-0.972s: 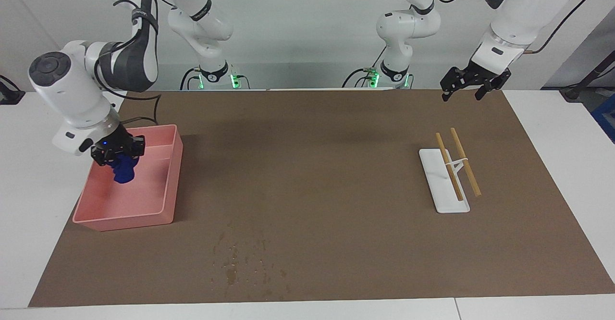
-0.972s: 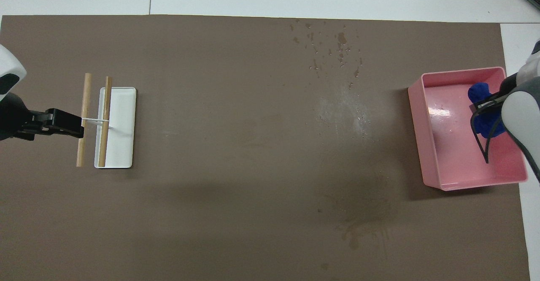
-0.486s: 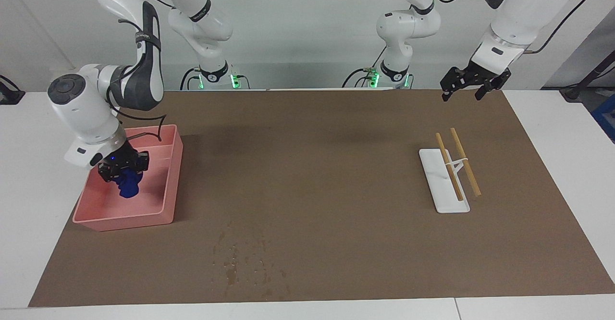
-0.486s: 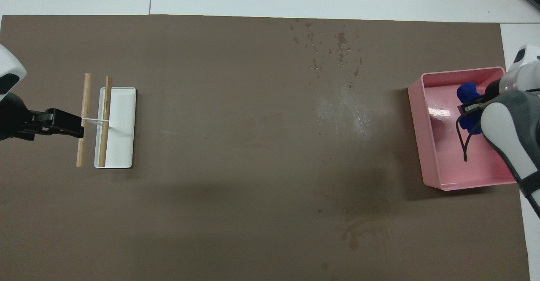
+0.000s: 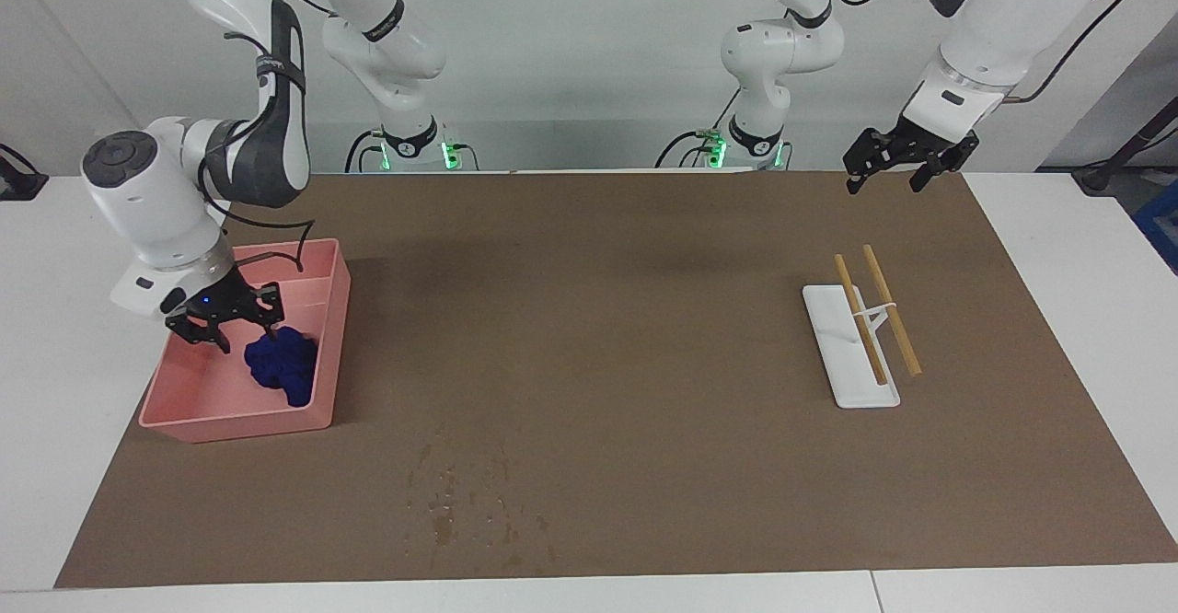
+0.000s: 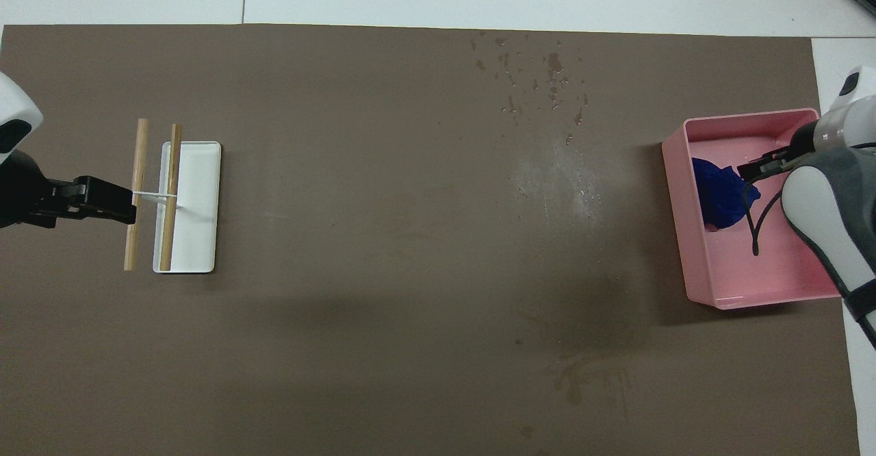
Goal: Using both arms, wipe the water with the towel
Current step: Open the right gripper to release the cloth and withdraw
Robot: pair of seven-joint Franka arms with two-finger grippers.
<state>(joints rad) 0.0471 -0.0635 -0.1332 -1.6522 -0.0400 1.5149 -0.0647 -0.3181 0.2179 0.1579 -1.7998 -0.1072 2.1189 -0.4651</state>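
Deep royal-blue bunched cloth towel [image 5: 282,365] [image 6: 718,192] lying loose inside shallow pink plastic tray [image 5: 237,420] [image 6: 759,296], against the wall facing table centre. Tray at the right arm's end of the table, roughly nine o'clock in the facing view. Right gripper [image 5: 224,326] just above tray, at the towel's ten o'clock, fingers spread, gripping nothing. Water [image 5: 471,501] [image 6: 537,78], scattered dark-brown wet specks, on flat brown mat [image 5: 589,337] [image 6: 356,346], farther from the robots than tray. White tabletop [image 5: 1095,300] bordering mat; pale wall above. White rack with two wooden sticks [image 5: 865,335] [image 6: 179,197] toward the left arm's end. Left gripper [image 5: 885,178] [image 6: 102,199] waiting aloft over mat, fingers spread, empty.
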